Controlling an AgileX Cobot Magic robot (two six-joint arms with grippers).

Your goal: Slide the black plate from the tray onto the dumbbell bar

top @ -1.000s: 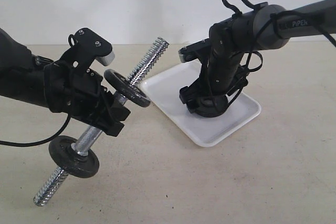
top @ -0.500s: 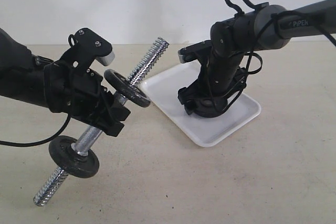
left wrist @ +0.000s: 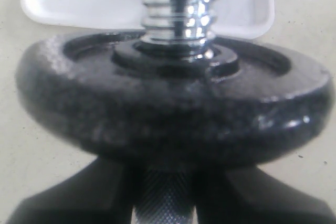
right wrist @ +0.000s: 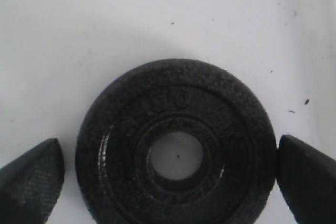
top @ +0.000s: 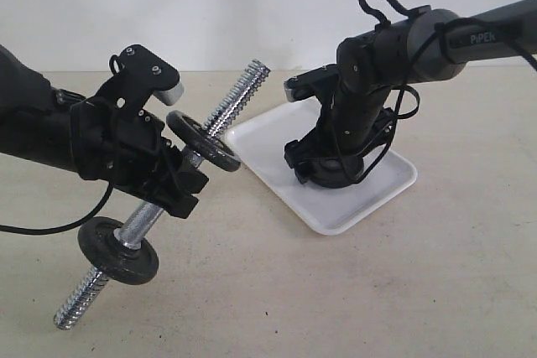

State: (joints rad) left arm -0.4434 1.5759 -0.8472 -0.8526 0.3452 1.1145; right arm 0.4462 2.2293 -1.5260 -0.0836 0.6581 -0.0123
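The black plate (right wrist: 121,145) lies flat on the white tray (right wrist: 105,24), its centre hole showing the tray beneath. My right gripper (right wrist: 170,179) is open and straddles it: one fingertip (right wrist: 31,177) stands a little off the rim, the other (right wrist: 307,174) is right against it. In the exterior view that gripper (top: 329,167) is down on the tray (top: 268,136). My left gripper (top: 172,178) is shut on the knurled middle of the dumbbell bar (top: 239,90), held tilted above the table. A black disc (left wrist: 173,108) sits on the bar just past the fingers.
A second black disc (top: 117,251) sits low on the bar near its threaded lower end, close to the table. The bar's free threaded upper end points up past the tray's far-left corner. A black cable trails off the left arm across the table.
The right arm has shifted slightly to the left over the tray. The left arm and the bar have not moved.
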